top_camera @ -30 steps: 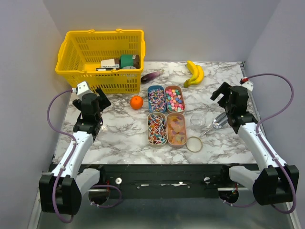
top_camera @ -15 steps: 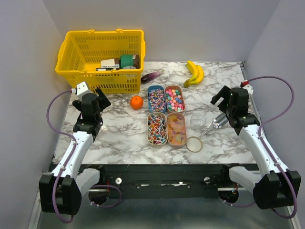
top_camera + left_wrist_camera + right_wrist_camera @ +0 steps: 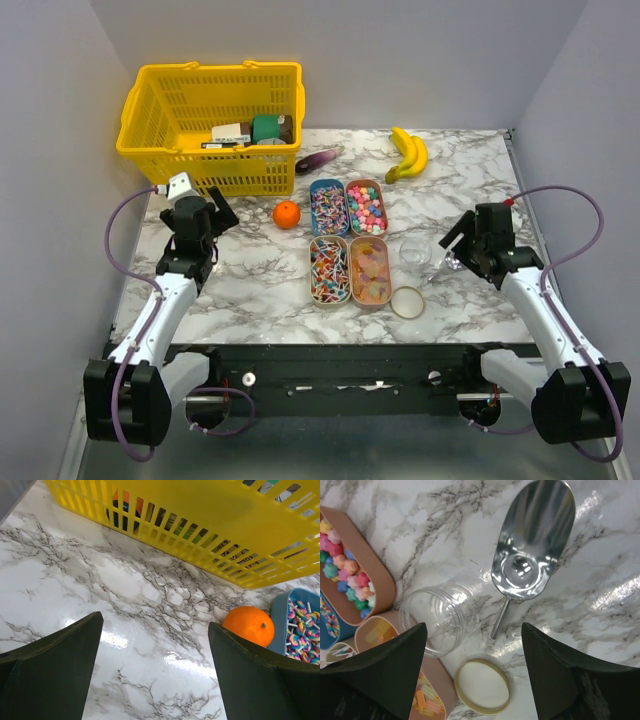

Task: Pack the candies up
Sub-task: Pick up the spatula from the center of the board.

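The candies fill four small trays in the middle of the table: swirled lollipops in a blue tray (image 3: 328, 208), pink and green sweets in a tan tray (image 3: 366, 207), white-stick lollipops (image 3: 329, 270), and orange-yellow wrapped bits (image 3: 371, 270). My right gripper (image 3: 455, 245) is open and low over the metal scoop (image 3: 532, 540). In the right wrist view the right gripper (image 3: 472, 630) straddles the scoop's handle and the rim of an empty clear jar (image 3: 437, 617), touching neither. My left gripper (image 3: 155, 622) is open over bare marble, with nothing between its fingers.
A round lid (image 3: 482, 685) lies just below the jar. An orange (image 3: 248, 625) sits beside the blue tray, right of my left gripper. A yellow basket (image 3: 210, 120) with groceries stands at the back left. Bananas (image 3: 408, 153) and an aubergine (image 3: 318, 159) lie at the back.
My right gripper has moved toward the near edge and dropped lower, now covering the scoop in the top view. The left arm has barely shifted.
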{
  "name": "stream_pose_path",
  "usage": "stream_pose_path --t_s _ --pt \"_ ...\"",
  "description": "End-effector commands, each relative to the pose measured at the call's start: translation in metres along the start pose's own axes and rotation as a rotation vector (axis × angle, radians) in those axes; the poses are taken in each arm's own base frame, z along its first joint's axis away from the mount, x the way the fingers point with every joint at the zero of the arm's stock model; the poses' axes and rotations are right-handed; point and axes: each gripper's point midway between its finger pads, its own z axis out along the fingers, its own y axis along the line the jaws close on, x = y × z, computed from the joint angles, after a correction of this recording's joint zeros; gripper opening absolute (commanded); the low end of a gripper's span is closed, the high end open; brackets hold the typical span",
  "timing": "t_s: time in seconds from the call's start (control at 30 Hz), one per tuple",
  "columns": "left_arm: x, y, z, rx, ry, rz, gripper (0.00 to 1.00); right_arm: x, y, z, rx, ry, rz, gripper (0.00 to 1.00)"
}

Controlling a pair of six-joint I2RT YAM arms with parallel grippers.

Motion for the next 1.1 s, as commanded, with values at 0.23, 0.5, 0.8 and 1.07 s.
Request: stream_pose_path --t_s 0.23,0.5,0.8,1.07 --pt "0.012 -0.021 0.003 0.128 0.044 -0.012 0.99 0.067 -0.041 0.018 0.146 0.207 0.028 0.77" --pt "0.013 -0.027 0.002 0.159 0.051 -0.017 0.99 0.062 -0.045 0.040 0.217 0.160 0.115 0.63" --pt "0.015 -0.034 0.004 0.183 0.074 -0.026 0.99 0.066 -0.045 0.066 0.253 0.173 0.121 0.54" --pt "0.018 -0.044 0.005 0.216 0.111 -0.056 0.99 0.068 -0.049 0.076 0.266 0.174 0.079 0.41"
